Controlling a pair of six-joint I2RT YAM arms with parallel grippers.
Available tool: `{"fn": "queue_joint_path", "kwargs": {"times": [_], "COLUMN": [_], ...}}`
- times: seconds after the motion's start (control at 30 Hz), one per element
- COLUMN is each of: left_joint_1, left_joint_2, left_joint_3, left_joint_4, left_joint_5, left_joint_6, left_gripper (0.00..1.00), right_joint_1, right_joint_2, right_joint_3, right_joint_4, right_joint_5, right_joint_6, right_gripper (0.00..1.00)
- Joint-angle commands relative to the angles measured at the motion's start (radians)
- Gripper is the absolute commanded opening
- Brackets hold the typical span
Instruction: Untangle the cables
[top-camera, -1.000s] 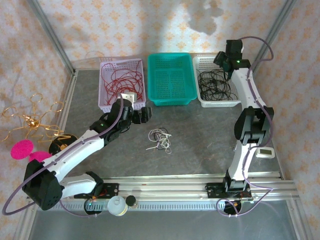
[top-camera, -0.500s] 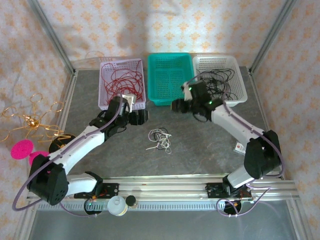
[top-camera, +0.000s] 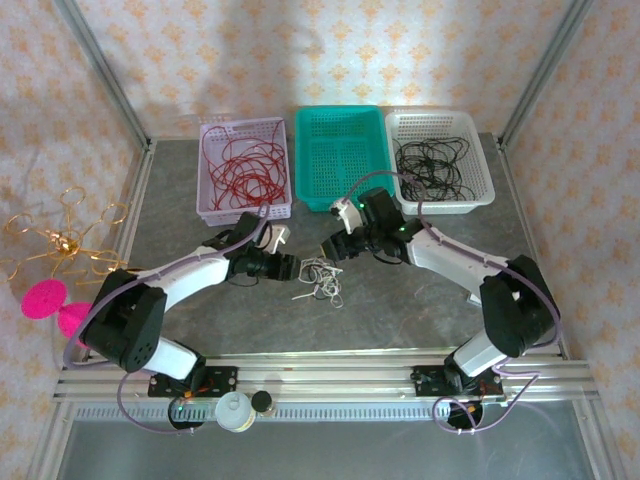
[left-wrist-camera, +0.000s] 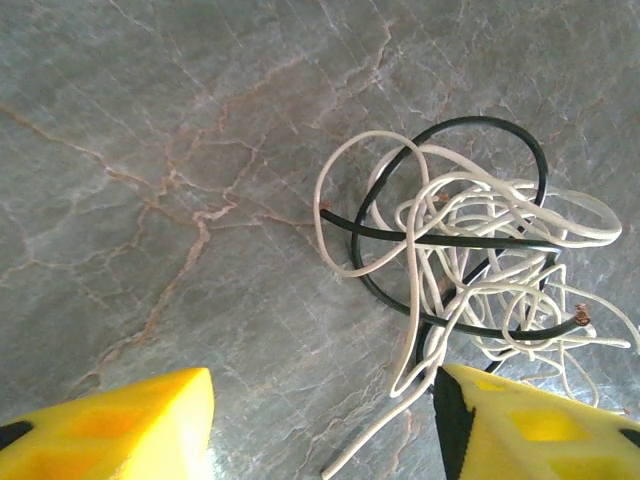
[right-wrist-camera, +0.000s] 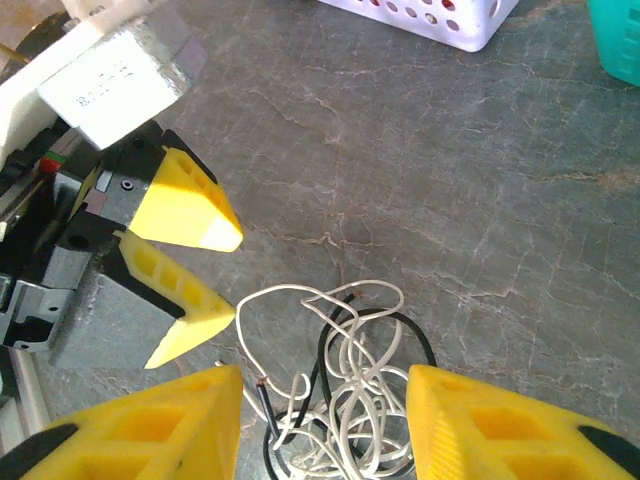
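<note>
1. The cables lie as a small clump of white and black strands on the grey desk, near its middle and in front of the teal basket.
2. The left hand sits low just left of the clump, its fingers apart and gripping nothing.
3. The right hand hangs just behind the clump, fingers also spread. In its wrist view the tangle lies between the yellow fingertips.
4. The two hands face each other closely across the clump.
5. Red wires fill the lilac basket, and black wires fill the white basket.
</note>
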Motion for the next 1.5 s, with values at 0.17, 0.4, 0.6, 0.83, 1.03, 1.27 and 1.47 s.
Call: {"fn": "queue_joint_path", "kwargs": {"times": [0.17,0.4,0.6,0.83,1.03,1.27,1.47], "left_joint_1": [-0.026,-0.044,-0.051,-0.059,-0.065,-0.07,-0.074], "left_joint_2": [0.065,0.134,0.099,0.012,-0.066,-0.16,-0.21], "left_joint_3": [-0.007,0.052,0.053,0.104,0.193,0.249,0.277], "left_joint_4": [0.067,0.088,0.092,-0.035,-0.189,-0.231,-0.198], "left_joint_5": [0.05,0.062,0.026,0.01,0.01,-0.004,0.035], "left_joint_6": [-0.028,-0.027,-0.054,-0.026,0.028,0.011,-0.053], "left_gripper": [0.59,0.45,0.05,0.0,0.0,0.0,0.0], "right_joint_1": [-0.003,-0.005,-0.013,-0.013,-0.004,-0.008,0.006], "right_joint_2": [0.038,0.015,-0.039,-0.05,0.041,0.118,0.186], "right_joint_3": [0.024,0.011,-0.036,-0.07,-0.042,-0.077,-0.097], "right_joint_4": [0.029,0.026,0.067,0.151,0.279,0.43,0.438], "right_joint_5": [-0.038,-0.039,-0.051,-0.131,-0.163,-0.139,-0.166], "right_joint_6": [-0.043,-0.081,-0.139,-0.202,-0.14,-0.044,-0.046], "right_gripper": [0.46,0.46,0.47,0.55,0.57,0.54,0.5]}}
